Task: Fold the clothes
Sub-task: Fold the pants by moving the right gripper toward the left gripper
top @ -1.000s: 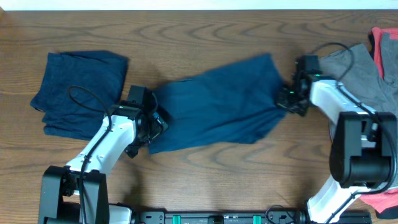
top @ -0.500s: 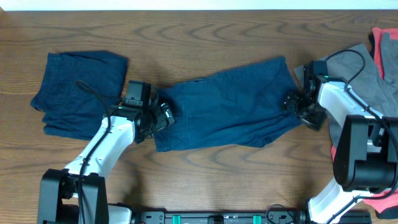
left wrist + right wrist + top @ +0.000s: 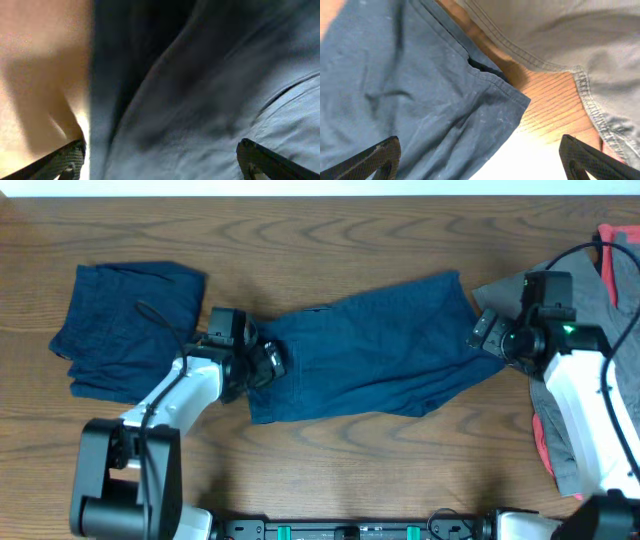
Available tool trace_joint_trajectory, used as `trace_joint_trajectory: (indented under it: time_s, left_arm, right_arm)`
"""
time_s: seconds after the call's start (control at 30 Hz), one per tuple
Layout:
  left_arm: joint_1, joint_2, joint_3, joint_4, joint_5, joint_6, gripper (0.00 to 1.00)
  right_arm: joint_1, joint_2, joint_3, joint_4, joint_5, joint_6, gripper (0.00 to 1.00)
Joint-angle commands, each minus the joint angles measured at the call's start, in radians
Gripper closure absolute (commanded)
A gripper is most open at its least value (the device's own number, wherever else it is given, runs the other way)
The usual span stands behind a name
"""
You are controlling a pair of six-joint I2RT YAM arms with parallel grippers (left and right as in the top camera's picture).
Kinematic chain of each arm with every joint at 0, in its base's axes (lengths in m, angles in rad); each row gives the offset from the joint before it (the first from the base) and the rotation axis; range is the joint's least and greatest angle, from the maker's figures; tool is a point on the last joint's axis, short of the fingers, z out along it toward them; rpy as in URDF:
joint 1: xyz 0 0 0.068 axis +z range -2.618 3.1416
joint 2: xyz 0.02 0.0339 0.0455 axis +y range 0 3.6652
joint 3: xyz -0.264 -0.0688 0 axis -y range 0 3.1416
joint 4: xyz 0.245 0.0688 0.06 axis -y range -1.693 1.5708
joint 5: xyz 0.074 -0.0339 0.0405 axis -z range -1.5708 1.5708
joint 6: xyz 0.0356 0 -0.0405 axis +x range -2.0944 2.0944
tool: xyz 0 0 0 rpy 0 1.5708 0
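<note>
Overhead view: navy shorts lie spread across the middle of the counter, slightly slanted, their right end nearer the far edge. A second navy piece, folded into a rough square, sits toward the left edge. A grey garment and a red garment lie bunched at the right edge. The left pincer is at the shorts' left end. The right pincer is over their right end, just beside the grey garment.

Left wrist view: blurred navy cloth fills most of the frame, with bare counter at the left. Both fingertips show at the bottom corners, far apart, so this pincer is spread wide and grips nothing.

Right wrist view: a hemmed corner of the shorts lies flat, with a strip of counter between it and the grey garment's stitched edge. The fingertips again sit at opposite bottom corners: spread wide, holding nothing.

The shorts look light, soft and limp. They will likely sag and wrinkle when lifted. The seamed hem corners at each end seem the firmest places to pinch.
</note>
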Motion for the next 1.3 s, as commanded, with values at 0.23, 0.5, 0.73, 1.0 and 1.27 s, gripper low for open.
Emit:
trace_joint_trajectory:
  time_s: [0.23, 0.5, 0.73, 1.0, 1.27]
  left_arm:
    - [0.008, 0.100, -0.014, 0.106, 0.193, 0.069, 0.94]
    - [0.043, -0.016, 0.024, -0.054, 0.188, 0.039, 0.94]
    - [0.103, -0.204, 0.064, -0.230, 0.175, 0.040, 0.94]
    - [0.114, -0.352, 0.209, -0.426, 0.102, 0.043, 0.94]
    - [0.113, -0.382, 0.303, -0.447, 0.137, 0.027, 0.94]
  right_arm:
    - [0.034, -0.023, 0.004, -0.002, -0.106, -0.086, 0.29]
    - [0.159, 0.042, 0.004, 0.065, -0.188, -0.177, 0.99]
    - [0.317, 0.186, 0.004, 0.155, -0.354, -0.226, 0.99]
    - [0.564, 0.418, 0.004, 0.311, -0.481, -0.183, 0.99]
    - [0.803, 0.558, 0.004, 0.610, -0.604, -0.074, 0.99]
